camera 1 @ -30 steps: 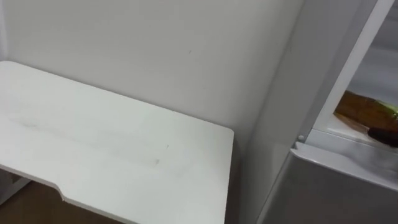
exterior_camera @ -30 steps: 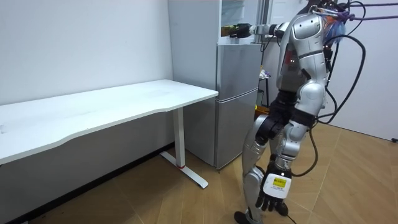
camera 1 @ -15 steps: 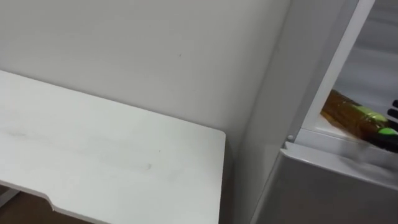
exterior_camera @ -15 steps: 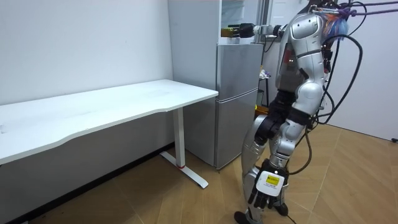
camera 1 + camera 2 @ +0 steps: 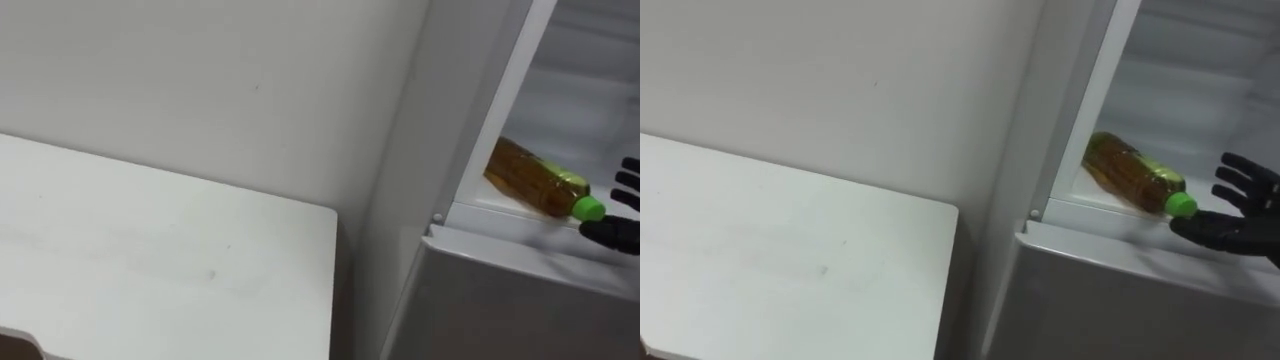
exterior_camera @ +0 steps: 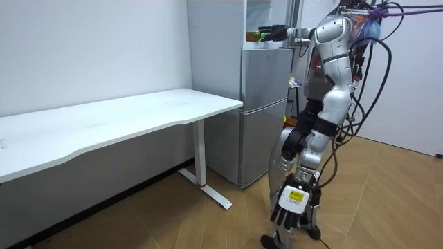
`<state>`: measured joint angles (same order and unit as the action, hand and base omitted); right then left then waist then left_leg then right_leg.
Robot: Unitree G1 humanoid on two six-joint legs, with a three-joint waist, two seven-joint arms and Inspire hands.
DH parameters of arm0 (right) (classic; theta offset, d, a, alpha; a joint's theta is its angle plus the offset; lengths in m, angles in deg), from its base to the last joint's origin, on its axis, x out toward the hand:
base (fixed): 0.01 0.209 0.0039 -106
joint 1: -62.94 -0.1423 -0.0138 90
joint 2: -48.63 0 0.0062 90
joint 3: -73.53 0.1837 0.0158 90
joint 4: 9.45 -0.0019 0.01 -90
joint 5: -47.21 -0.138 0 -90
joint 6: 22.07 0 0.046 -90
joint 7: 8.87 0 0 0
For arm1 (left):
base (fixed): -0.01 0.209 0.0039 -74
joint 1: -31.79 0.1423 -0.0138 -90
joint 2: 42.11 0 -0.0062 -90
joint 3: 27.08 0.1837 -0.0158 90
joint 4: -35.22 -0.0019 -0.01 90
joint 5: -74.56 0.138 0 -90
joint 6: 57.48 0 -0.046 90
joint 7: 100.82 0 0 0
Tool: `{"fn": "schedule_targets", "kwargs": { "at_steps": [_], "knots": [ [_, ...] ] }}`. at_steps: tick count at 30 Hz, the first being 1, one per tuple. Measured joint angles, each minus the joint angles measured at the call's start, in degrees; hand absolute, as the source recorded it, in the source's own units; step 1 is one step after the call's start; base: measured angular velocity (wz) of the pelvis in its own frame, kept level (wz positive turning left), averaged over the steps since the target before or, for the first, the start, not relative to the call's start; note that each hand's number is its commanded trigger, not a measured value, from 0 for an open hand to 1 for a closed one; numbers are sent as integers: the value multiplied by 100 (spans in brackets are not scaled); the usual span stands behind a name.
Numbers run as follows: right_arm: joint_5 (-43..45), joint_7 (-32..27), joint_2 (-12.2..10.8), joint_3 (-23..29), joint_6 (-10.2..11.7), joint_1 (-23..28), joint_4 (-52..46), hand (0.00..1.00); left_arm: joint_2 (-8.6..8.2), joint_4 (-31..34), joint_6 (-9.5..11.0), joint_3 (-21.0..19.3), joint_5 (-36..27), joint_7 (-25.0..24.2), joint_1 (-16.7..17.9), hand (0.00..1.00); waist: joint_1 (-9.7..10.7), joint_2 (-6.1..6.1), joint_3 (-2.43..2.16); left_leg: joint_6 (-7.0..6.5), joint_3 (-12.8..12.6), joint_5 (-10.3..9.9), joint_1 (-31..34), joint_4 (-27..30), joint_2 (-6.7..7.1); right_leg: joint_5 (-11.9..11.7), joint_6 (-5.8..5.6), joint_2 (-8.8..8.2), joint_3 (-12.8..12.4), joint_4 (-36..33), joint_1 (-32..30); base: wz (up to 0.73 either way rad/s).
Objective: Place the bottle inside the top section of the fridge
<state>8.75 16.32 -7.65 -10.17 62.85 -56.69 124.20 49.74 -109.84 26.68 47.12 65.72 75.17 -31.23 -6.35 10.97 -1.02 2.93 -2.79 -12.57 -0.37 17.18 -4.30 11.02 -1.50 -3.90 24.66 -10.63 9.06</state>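
White wall and table edge beside the fridge, bottle in its upper compartment.
Left eye view: the table's corner sits near the fridge's side, with a narrow gap between. The amber bottle lies on its side at the shelf's front edge. Its green cap points at the right hand.
Room view: the robot stands at the fridge on open wood floor, and the left hand hangs low with loose fingers.
Right eye view: the right hand's fingers are spread apart just beside the cap.
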Motion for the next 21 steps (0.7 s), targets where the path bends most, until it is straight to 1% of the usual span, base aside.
{"fn": "schedule_targets", "kwargs": {
  "at_steps": [4, 6, 7, 8, 11, 13, 15, 16, 17, 19, 21],
  "knots": [
    [76, -17, 0, 2, 0, 33, -123, 0, -16, 45, 0, 0, -19, 2, 79, 0, -9, 15, 10, 0, -38, 0, 1, -2, -5, 0, 0, -1, -57, -1, -15, -4],
    [46, -36, 0, -5, 0, 48, -218, 0, -23, 119, 0, 2, -56, 12, 112, 0, 2, 38, 31, -1, -50, 0, 10, -2, -4, 2, 0, -7, -82, -4, -33, -5],
    [11, -105, 0, -9, -3, 78, -309, 0, -17, 130, 27, 5, -53, 22, 101, 0, 3, 69, 48, -2, -76, 1, 13, -1, -4, 14, 9, -9, -103, 0, -41, -9],
    [-16, -208, 0, -11, -3, 178, -518, 0, -17, 117, 88, 5, -54, 57, 98, 0, -6, 95, 51, -2, -106, 1, 23, -1, -8, 19, 12, -9, -120, -2, -71, -10],
    [-19, -450, 0, -12, -1, 282, -918, 0, -14, 92, 180, 5, -56, 92, 95, 0, 37, 156, 48, -6, -136, 0, 55, -2, -7, 18, 11, -13, -143, -5, -93, -5],
    [-32, -623, 0, -12, 3, 292, -1103, 0, -15, 96, 231, 13, -63, 114, 94, 0, 65, 169, 52, -9, -162, -3, 43, 7, -12, 16, 10, -13, -167, -12, -88, -4],
    [-114, -784, 0, -12, 8, 299, -1257, 0, -24, 99, 255, 22, -62, 120, 92, 0, 119, 157, 59, -18, -175, -11, 9, 17, -12, 10, 4, -13, -186, -22, -67, -4],
    [-170, -928, -1, -10, 9, 336, -1428, 0, -29, 102, 258, 21, -60, 137, 92, 0, 124, 134, 65, -19, -209, -14, -12, 4, -15, 9, 2, -13, -254, -26, -60, -12],
    [-170, -1071, -1, 22, 14, 435, -1695, 0, -42, 122, 262, 15, -49, 164, 92, 0, 145, 100, 75, -20, -238, -22, -25, -19, -19, 8, 0, -13, -264, -25, -57, -14],
    [-189, -1235, -8, 238, 24, 785, -2249, 0, -54, 131, 292, 15, -41, 232, 52, 0, 179, 37, 71, -26, -244, -28, -24, -41, -15, 2, -8, -15, -263, -20, -74, -3],
    [-291, -1431, -47, 459, 84, 1227, -2919, 0, -96, 159, 338, 45, -41, 332, 44, 0, 239, -76, 73, -31, -248, -34, -26, -46, -14, -2, -13, -16, -263, -13, -74, 0]
  ]
}}
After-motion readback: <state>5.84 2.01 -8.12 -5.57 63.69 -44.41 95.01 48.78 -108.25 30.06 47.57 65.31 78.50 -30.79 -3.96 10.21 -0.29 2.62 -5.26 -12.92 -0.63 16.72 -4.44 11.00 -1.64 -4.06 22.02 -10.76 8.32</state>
